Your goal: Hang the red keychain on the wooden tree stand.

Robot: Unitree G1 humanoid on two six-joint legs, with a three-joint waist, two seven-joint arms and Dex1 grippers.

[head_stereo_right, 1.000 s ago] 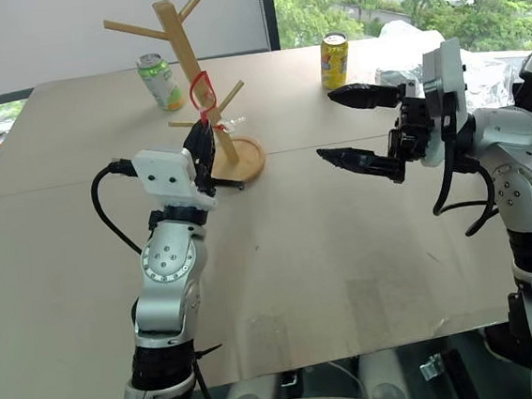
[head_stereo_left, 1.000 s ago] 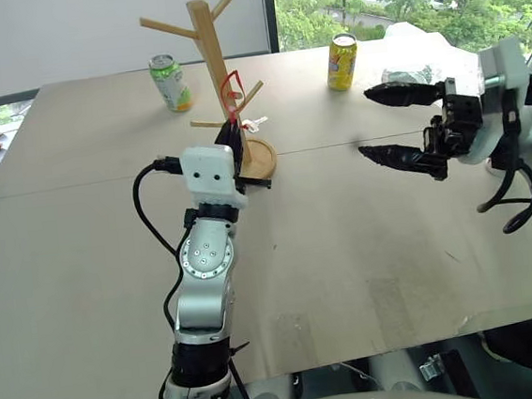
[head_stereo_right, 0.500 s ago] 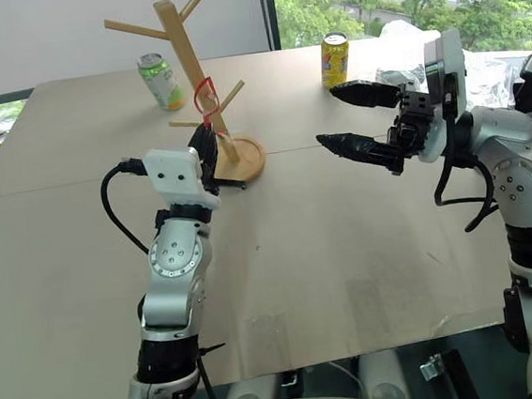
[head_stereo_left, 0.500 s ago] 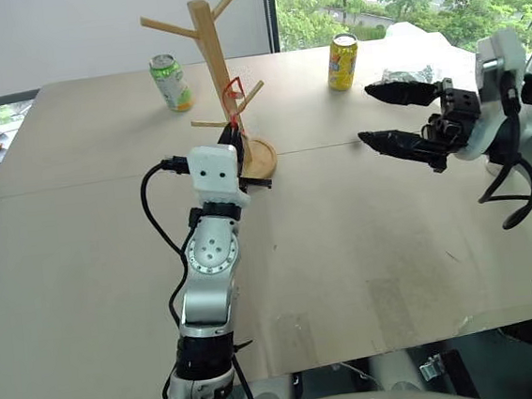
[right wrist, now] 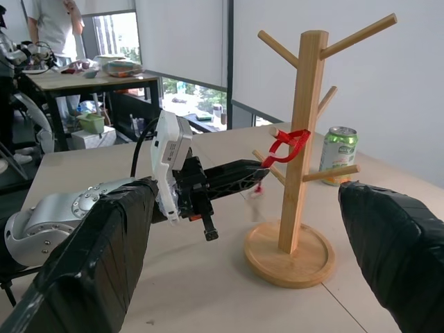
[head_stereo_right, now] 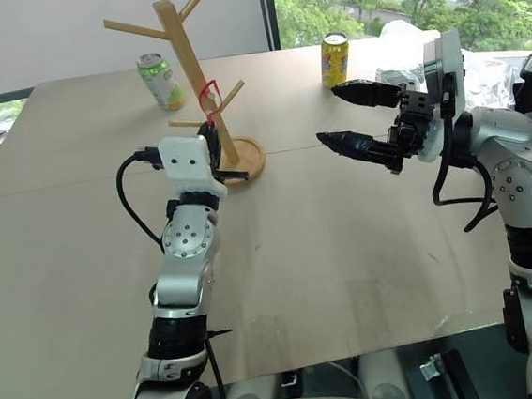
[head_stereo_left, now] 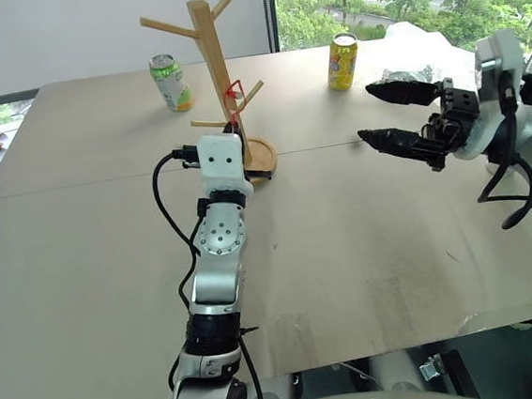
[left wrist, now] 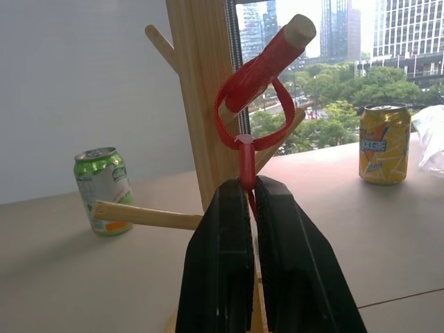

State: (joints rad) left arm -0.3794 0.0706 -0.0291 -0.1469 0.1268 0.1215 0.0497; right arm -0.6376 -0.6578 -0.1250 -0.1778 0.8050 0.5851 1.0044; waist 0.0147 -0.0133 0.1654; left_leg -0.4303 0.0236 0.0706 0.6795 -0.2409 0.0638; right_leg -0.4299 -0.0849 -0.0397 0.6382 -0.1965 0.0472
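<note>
You have a red keychain (left wrist: pixel 244 94) on the pale wooden tree stand (left wrist: pixel 201 104). Two cans behind — one green (left wrist: pixel 102 180), one yellow (left wrist: pixel 379 143).

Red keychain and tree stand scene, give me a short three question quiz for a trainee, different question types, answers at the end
1. True or false: the red keychain is looped over a peg of the wooden tree stand.
2. Which gripper is at the keychain: A) left gripper, B) right gripper?
3. Fill in: the two drink cans, the green can and the yellow can, stand ____ on the table.

Key: 1 true; 2 A; 3 upright.
</note>
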